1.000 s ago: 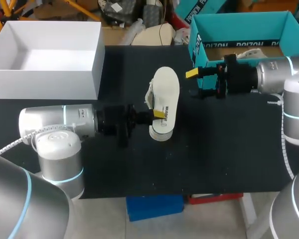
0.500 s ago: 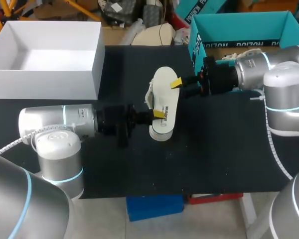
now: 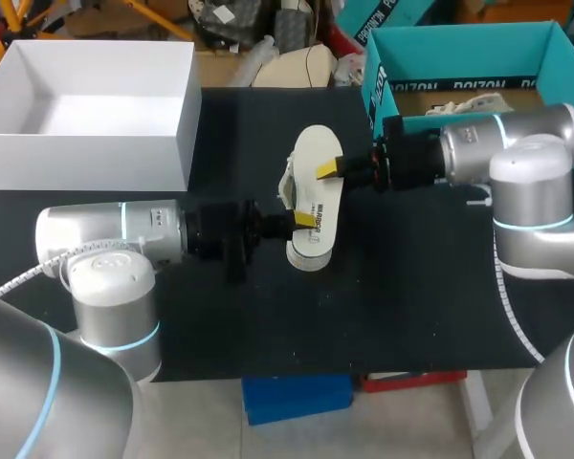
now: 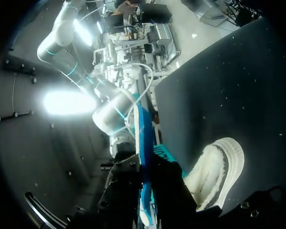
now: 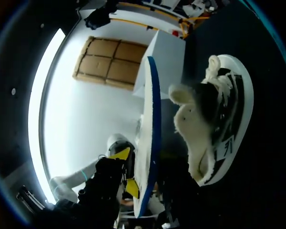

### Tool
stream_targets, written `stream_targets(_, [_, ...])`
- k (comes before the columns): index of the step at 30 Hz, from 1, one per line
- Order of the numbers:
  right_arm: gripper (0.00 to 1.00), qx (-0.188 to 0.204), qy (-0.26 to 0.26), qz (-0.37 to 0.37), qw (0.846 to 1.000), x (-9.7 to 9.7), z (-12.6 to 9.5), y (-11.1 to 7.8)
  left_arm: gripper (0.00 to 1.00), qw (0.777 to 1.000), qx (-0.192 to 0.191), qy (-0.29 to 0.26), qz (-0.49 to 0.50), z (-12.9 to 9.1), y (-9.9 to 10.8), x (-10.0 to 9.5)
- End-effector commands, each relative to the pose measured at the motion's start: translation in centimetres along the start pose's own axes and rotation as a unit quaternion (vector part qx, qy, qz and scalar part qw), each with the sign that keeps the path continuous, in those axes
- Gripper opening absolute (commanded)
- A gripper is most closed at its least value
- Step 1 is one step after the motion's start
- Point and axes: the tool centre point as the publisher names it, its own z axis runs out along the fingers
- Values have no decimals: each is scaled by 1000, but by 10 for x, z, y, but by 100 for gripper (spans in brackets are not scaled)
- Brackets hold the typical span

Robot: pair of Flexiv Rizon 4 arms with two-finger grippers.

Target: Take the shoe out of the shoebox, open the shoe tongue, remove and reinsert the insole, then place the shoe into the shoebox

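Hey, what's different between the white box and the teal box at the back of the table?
The white box is plain and sits at the back left; the teal shoebox carries a dark printed band and sits at the back right. The white box looks empty, while the teal shoebox holds a pale item. Both are open-topped.

both the left arm [image 3: 105, 234] and right arm [image 3: 517, 143] are thick silver-grey tubes with rounded joint caps and thin cyan light rings. each narrows to black wrist hardware; the left hand [image 3: 304, 222] and right hand [image 3: 330, 171] carry yellow tips. white ribbed cables [image 3: 24, 275] trail beside both.
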Motion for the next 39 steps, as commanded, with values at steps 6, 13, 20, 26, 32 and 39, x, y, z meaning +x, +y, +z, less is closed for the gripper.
stream_targets(6, [25, 5, 2, 4, 1000, -5, 9, 1, 0, 1000, -1, 2, 1, 0, 0, -1])
stream_targets(13, [18, 7, 0, 8, 1000, -7, 9, 3, 0, 1000, -1, 2, 1, 0, 0, -1])
stream_targets(20, [0, 7, -1, 19, 1000, -12, 10, 2, 0, 1000, -1, 2, 1, 0, 0, -1])
stream_targets(26, [0, 7, -1, 19, 1000, -12, 10, 2, 0, 1000, -1, 2, 1, 0, 0, -1])
stream_targets(32, [0, 7, -1, 19, 1000, -12, 10, 2, 100, 999, -7, 38, 29, -5, 0, -11])
stream_targets(39, [0, 7, -1, 19, 1000, -12, 10, 2, 100, 976, -31, 206, 69, -41, 7, -21])
